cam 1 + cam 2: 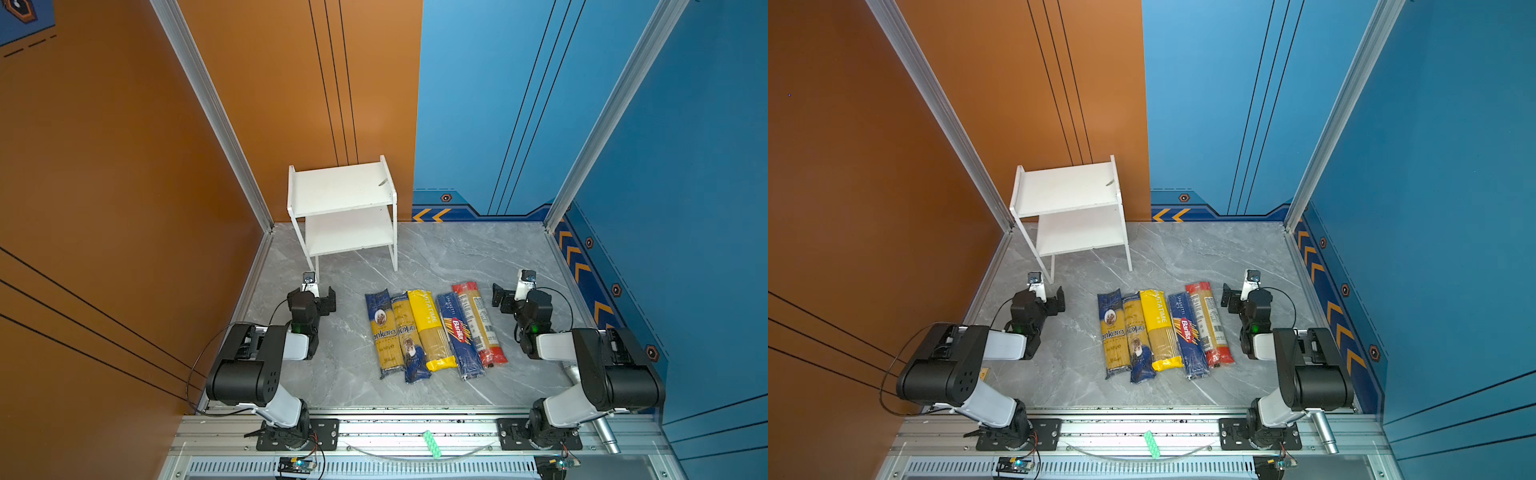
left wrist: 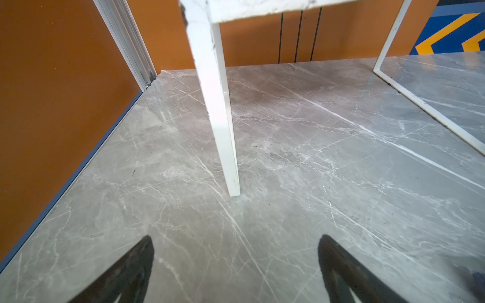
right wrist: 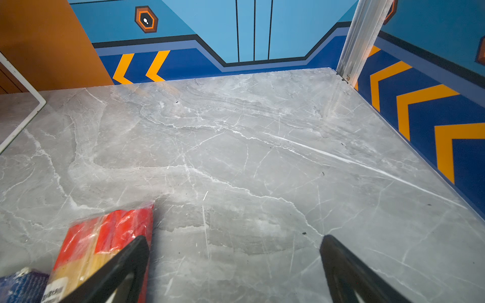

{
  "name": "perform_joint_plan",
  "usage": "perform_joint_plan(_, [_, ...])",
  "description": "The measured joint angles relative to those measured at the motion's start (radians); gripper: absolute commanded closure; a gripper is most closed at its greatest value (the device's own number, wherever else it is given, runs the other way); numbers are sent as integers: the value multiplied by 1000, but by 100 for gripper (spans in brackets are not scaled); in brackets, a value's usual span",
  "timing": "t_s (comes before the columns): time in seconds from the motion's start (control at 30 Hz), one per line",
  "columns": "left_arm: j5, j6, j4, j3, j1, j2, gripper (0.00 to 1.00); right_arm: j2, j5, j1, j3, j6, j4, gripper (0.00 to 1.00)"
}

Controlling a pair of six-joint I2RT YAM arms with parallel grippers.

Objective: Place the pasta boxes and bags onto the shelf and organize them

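Nothing is placed yet: all five pasta packs (image 1: pixel 430 332) lie on the table (image 1: pixel 478 257) between the released, empty left gripper (image 2: pixel 236 238) and right gripper (image 3: pixel 234 237), while the shelf (image 1: pixel 340 189) ahead of the left gripper holds none.

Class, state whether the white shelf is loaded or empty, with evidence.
Empty: the shelf holds no packs on either board; five pasta packs lie on the table.
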Motion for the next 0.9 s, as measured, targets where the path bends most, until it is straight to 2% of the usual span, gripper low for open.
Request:
perform_joint_plan(0.4, [0, -1, 0, 0, 1, 0, 2, -14, 64, 24, 0, 0, -19, 0])
perform_joint_plan(0.63, [0, -11, 5, -23, 2, -48, 2, -188, 66, 28, 101, -7, -267, 0])
perform_joint_plan(0.9, [-2, -11, -19, -55, 2, -208, 2, -261, 38, 93, 312, -23, -570, 0])
